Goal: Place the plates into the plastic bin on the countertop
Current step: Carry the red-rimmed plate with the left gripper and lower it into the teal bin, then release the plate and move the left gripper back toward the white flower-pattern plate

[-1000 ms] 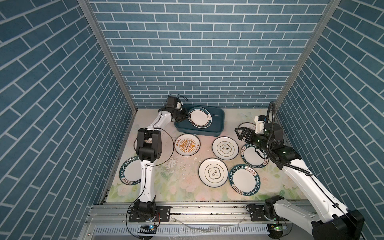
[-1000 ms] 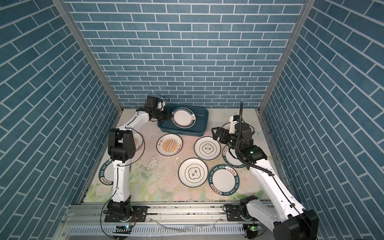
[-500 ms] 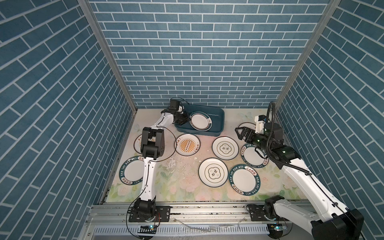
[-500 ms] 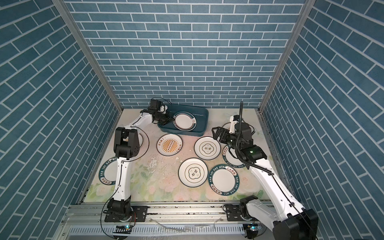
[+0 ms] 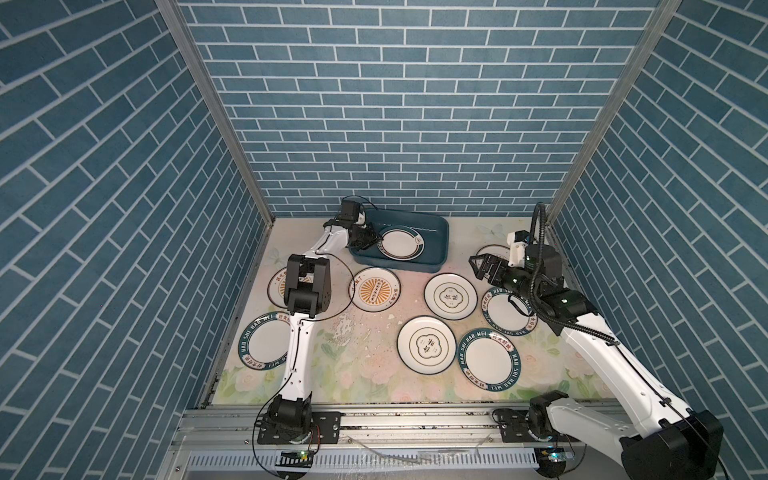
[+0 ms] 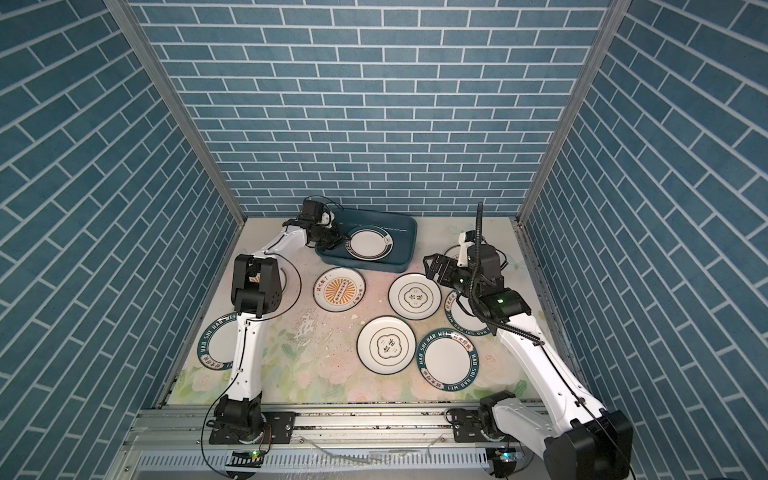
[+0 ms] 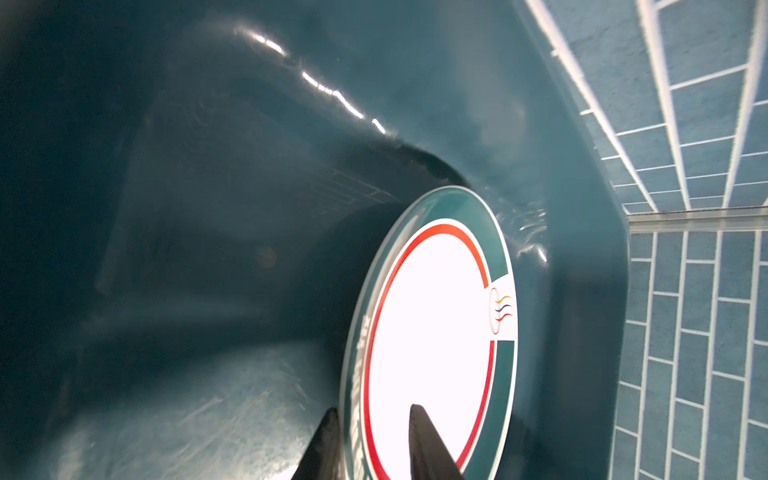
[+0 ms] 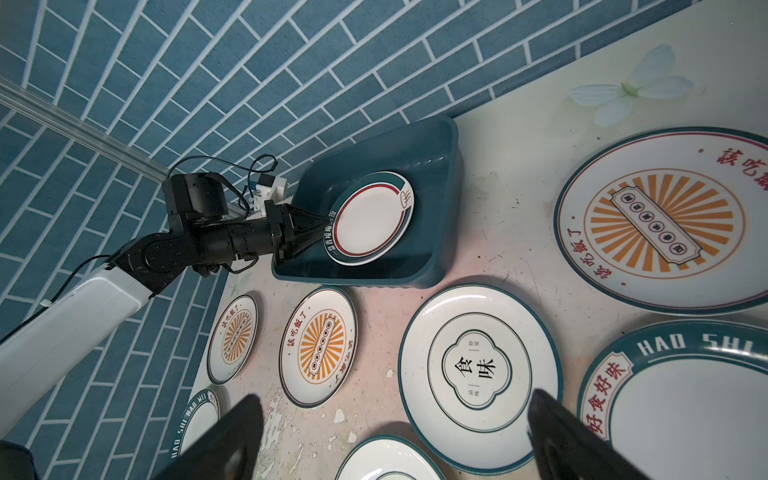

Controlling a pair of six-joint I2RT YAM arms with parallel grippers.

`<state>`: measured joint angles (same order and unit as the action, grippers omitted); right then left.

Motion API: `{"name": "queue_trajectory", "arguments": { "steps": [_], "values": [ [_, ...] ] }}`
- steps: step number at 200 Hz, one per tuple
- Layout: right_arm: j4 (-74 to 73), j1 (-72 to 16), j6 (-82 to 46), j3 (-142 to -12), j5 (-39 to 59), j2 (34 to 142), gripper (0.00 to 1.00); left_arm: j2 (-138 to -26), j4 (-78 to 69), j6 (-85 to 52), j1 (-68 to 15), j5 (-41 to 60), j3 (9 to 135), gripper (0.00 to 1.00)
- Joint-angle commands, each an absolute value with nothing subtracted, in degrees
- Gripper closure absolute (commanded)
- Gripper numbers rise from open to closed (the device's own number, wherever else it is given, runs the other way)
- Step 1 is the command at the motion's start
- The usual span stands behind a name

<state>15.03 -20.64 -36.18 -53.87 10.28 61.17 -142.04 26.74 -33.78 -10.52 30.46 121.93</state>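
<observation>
Red-ringed plate [image 5: 400, 248] in plastic bin [image 5: 438, 239], tilted, far edge at bin wall. Left fingers [image 7: 424, 440] straddle its near rim, slightly parted; pinching or loose: cannot tell. Plate dead ahead; straight pull-back should clear. Right fingers [image 8: 557, 440] spread wide, empty.

blue brick walls [image 5: 395, 104] on three sides, metal rail [image 5: 415, 422] in front.

plastic bin [image 8: 436, 187]: beside the brick wall [image 8: 291, 62], holding one tilted green-and-red-rimmed plate [image 8: 370, 220].
left gripper [image 8: 318, 228]: fingertips at that plate's rim.
right gripper [image 8: 395, 397]: fingers spread wide, empty, over the quatrefoil plate [image 8: 478, 374].
</observation>
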Motion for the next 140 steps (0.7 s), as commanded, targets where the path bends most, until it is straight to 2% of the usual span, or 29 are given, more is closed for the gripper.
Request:
{"name": "queue_trajectory", "arguments": {
  "steps": [1,54,94,140],
  "values": [
    [15.07,-20.30,-37.38,-54.12,9.90,61.07,0.01,-141.26,27.73,-33.37,-10.72,29.06,123.49,0.63],
    [15.21,-20.32,-37.35,-54.23,10.35,60.51,0.01,-132.69,24.40,-31.24,-10.72,25.40,117.47,0.47],
    [16.18,-20.30,-37.29,-53.99,11.00,59.13,0.01,-121.09,16.64,-29.26,-10.72,26.36,108.31,0.42],
    [17.58,-20.38,-37.27,-53.27,11.87,56.01,0.01,-105.55,15.68,-27.52,-10.72,27.09,97.16,0.37]
  ]
}}
